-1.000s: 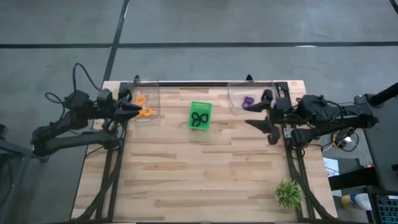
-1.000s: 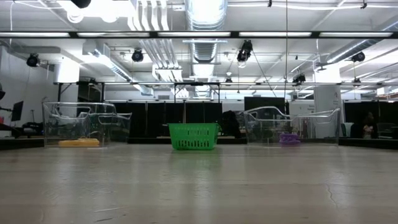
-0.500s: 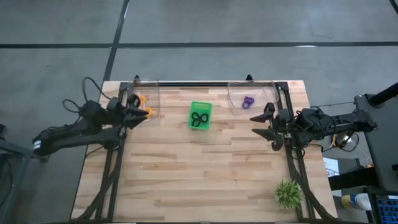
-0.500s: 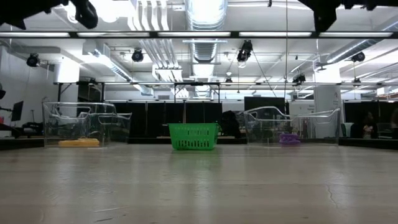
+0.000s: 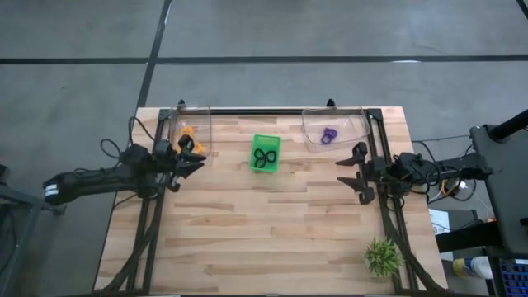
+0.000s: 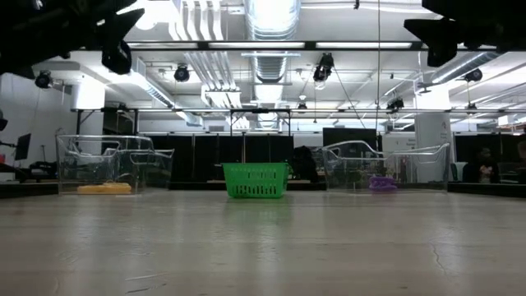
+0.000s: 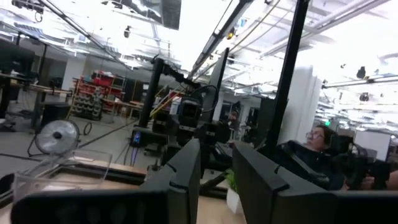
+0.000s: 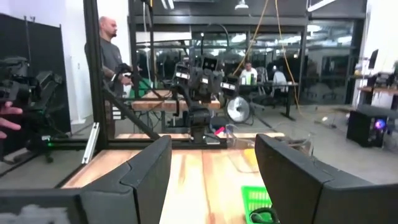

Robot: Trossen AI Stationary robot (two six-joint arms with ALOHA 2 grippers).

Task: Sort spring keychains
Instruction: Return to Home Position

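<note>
A green basket (image 5: 266, 153) at the table's far middle holds black spring keychains (image 5: 264, 157); the right wrist view shows it too (image 8: 261, 202). A clear bin (image 5: 191, 132) at the far left holds orange-yellow keychains (image 5: 187, 132). A clear bin (image 5: 334, 132) at the far right holds a purple keychain (image 5: 329, 134). My left gripper (image 5: 195, 157) hovers just near of the left bin, empty, with a narrow gap between its fingers (image 7: 217, 155). My right gripper (image 5: 353, 172) hovers near of the right bin, about half open and empty (image 8: 211, 162).
A spiky green plant (image 5: 384, 256) stands at the table's near right corner. A black bar (image 5: 272, 110) runs along the far edge between the bins. People stand in the room beyond the table (image 8: 112, 56) (image 7: 317, 143).
Both arms have come down, and their dark ends now show at the top of the low view. My left gripper has gone a little toward the table's right and near edges. My right gripper has gone toward the near edge, away from the right bin.
</note>
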